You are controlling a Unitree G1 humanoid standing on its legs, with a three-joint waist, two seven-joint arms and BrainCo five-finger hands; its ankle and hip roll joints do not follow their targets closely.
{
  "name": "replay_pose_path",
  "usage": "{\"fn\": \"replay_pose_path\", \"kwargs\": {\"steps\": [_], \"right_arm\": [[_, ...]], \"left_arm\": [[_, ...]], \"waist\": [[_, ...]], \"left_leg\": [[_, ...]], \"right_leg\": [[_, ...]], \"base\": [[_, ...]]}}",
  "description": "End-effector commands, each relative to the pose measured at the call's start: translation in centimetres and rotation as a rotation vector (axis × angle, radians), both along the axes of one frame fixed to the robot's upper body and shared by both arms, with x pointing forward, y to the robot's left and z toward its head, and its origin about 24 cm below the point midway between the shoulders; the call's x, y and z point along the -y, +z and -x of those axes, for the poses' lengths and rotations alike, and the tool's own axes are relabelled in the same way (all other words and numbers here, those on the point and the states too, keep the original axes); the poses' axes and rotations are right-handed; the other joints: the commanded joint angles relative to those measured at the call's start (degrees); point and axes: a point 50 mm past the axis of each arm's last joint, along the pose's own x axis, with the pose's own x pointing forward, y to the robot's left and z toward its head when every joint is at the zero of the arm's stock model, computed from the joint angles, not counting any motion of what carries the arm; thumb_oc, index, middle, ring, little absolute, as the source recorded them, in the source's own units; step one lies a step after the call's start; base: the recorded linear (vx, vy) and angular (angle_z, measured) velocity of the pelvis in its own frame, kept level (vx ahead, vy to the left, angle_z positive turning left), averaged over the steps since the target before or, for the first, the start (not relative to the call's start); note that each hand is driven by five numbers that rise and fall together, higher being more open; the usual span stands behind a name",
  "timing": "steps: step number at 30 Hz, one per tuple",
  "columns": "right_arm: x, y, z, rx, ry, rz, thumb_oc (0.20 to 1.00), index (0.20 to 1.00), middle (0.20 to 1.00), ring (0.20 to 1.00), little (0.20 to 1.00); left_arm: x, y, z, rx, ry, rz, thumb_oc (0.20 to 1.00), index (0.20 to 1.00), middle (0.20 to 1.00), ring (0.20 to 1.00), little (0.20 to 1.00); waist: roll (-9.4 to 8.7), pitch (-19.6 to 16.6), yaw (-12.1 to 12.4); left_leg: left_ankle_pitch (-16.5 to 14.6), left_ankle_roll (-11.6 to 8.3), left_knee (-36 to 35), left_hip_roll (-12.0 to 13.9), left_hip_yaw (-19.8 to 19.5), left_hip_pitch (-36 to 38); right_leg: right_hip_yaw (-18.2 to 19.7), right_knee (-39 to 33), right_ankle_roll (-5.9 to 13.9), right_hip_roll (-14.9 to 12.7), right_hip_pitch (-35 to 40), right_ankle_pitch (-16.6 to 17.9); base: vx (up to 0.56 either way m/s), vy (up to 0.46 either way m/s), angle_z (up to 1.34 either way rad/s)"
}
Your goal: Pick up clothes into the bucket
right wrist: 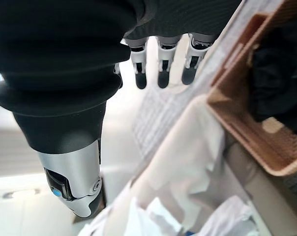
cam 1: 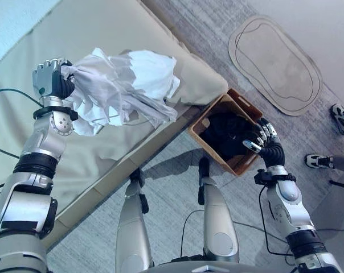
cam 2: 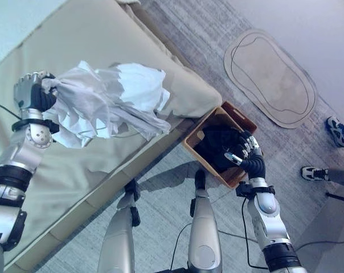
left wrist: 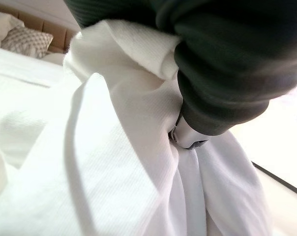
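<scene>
My left hand (cam 1: 51,79) is shut on a white garment (cam 1: 123,85), holding it lifted above the beige mattress (cam 1: 58,34); the cloth hangs in folds toward the mattress edge. Up close, the white garment (left wrist: 114,162) bunches under my left hand's thumb (left wrist: 188,132). A brown wicker basket (cam 1: 206,119) stands on the floor beside the mattress corner, with dark clothes (cam 1: 229,133) inside. My right hand (cam 1: 266,142) hovers open over the basket's near rim, fingers straight. In the right wrist view the basket (right wrist: 266,142) and my right hand's fingers (right wrist: 161,64) show with nothing between them.
A beige oval rug (cam 1: 274,62) lies on the grey carpet beyond the basket. A person's shoes (cam 1: 320,161) stand at the right edge. A green cable (cam 1: 12,94) lies across the mattress by my left arm.
</scene>
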Motion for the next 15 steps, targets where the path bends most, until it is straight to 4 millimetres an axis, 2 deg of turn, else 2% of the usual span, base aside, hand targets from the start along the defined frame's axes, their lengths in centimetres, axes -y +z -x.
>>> {"fn": "replay_pose_path", "kwargs": {"steps": [1, 6, 9, 13, 15], "right_arm": [[0.5, 2.2, 0.5, 0.135, -0.021, -0.013, 1.0, 1.0, 1.0, 1.0, 1.0], [0.4, 1.8, 0.7, 0.121, -0.017, -0.013, 1.0, 1.0, 1.0, 1.0, 1.0], [1.0, 1.2, 0.9, 0.08, -0.037, -0.006, 1.0, 1.0, 1.0, 1.0, 1.0], [0.9, 0.5, 1.0, 0.05, -0.035, -0.014, 1.0, 1.0, 1.0, 1.0, 1.0], [1.0, 0.3, 1.1, 0.035, -0.035, -0.015, 1.0, 1.0, 1.0, 1.0, 1.0]], "left_arm": [[-2.0, 3.2, 0.6, 0.126, 0.084, 0.01, 1.0, 1.0, 1.0, 1.0, 1.0], [-2.3, 3.0, 0.5, 0.102, 0.096, 0.031, 1.0, 1.0, 1.0, 1.0, 1.0], [-2.3, 2.9, 0.4, 0.019, 0.014, 0.119, 1.0, 1.0, 1.0, 1.0, 1.0], [-2.8, 2.9, 1.0, 0.054, 0.002, 0.185, 1.0, 1.0, 1.0, 1.0, 1.0], [-3.2, 2.2, 1.7, 0.115, -0.022, 0.327, 1.0, 1.0, 1.0, 1.0, 1.0]], "waist": [[-2.32, -3.8, -0.7], [-2.33, -4.4, -0.7], [-1.89, -5.0, -0.4], [-1.56, -5.4, 0.0], [-1.45, -5.4, 0.6]], "left_leg": [[-9.7, 2.13, 10.5, -1.3, 1.4, -2.0], [-10.0, 2.38, 10.5, -1.5, 1.5, -2.2], [-10.5, 2.58, 10.3, -1.9, 1.4, -1.1], [-10.8, 2.7, 10.2, -2.0, 1.3, -0.2], [-10.8, 2.78, 10.1, -2.0, 1.2, 0.4]], "right_leg": [[-1.0, -7.2, -1.85, 1.7, -2.9, 10.3], [-0.9, -7.8, -1.7, 1.7, -3.0, 10.6], [-0.9, -8.2, -1.83, 1.7, -2.0, 10.2], [-0.9, -8.4, -2.0, 1.8, -1.1, 10.0], [-1.0, -8.6, -2.23, 2.0, -0.4, 9.8]], "base": [[0.0, 0.0, 0.0], [0.0, 0.0, 0.0], [0.01, -0.002, 0.0], [0.03, -0.006, 0.01], [0.01, -0.018, -0.01]]}}
